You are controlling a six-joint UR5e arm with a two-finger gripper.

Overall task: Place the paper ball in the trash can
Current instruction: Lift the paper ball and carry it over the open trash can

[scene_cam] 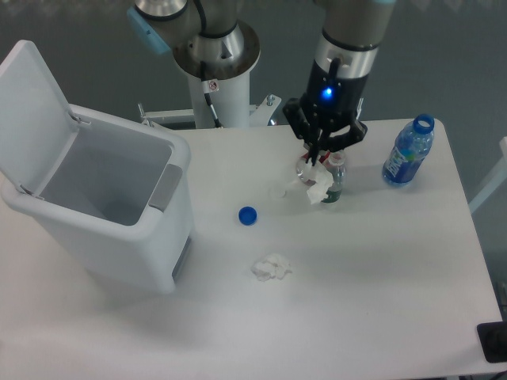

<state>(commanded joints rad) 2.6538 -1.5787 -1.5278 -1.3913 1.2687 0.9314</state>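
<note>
White worktop [380, 261] carries the large white rectangular plastic trash can [119, 229], lid up — gripper [319, 158] jaws grasping the small ragged white paper ball [318, 188].

A white table [380, 285] fills most of the view under even, soft light — its surface matte and pale. Beyond its far edge, from ten to two o'clock, lies a dark grey floor [87, 39]. At five o'clock a small black object [493, 342] sits at the table's corner — unidentifiable
</note>
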